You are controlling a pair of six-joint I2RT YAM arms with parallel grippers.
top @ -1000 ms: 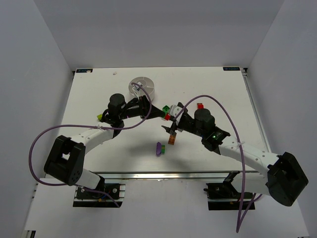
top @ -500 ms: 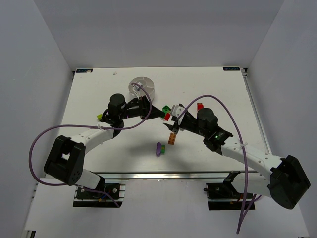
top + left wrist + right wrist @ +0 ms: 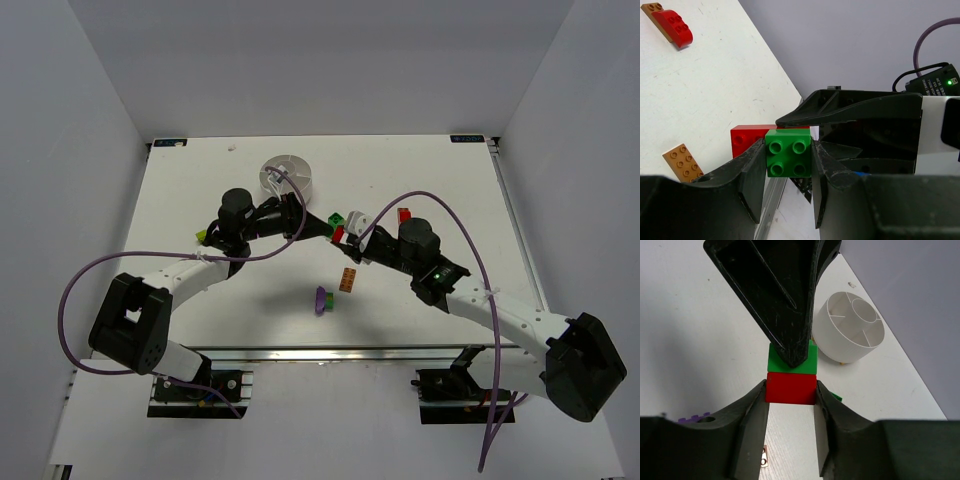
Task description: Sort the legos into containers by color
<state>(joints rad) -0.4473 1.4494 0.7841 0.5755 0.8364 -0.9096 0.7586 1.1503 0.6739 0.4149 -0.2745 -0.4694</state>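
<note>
My left gripper (image 3: 328, 226) (image 3: 788, 162) is shut on a green brick (image 3: 788, 152) held above the table. A red brick (image 3: 746, 140) is stuck to the green one. My right gripper (image 3: 342, 238) (image 3: 790, 392) faces the left one and is shut on that red brick (image 3: 790, 388). The green brick (image 3: 812, 360) shows just beyond it. The round white dish (image 3: 285, 177) (image 3: 852, 327) stands behind both grippers. An orange brick (image 3: 348, 279) and a purple brick (image 3: 322, 299) lie on the table in front.
A lime-yellow brick (image 3: 201, 237) lies left of the left arm. A red brick (image 3: 404, 213) lies right of the grippers; the left wrist view shows it as a curved red brick (image 3: 674, 27). Purple cables arch over both arms.
My right gripper has moved up a little and shut on the red brick. The left arm has not moved.
</note>
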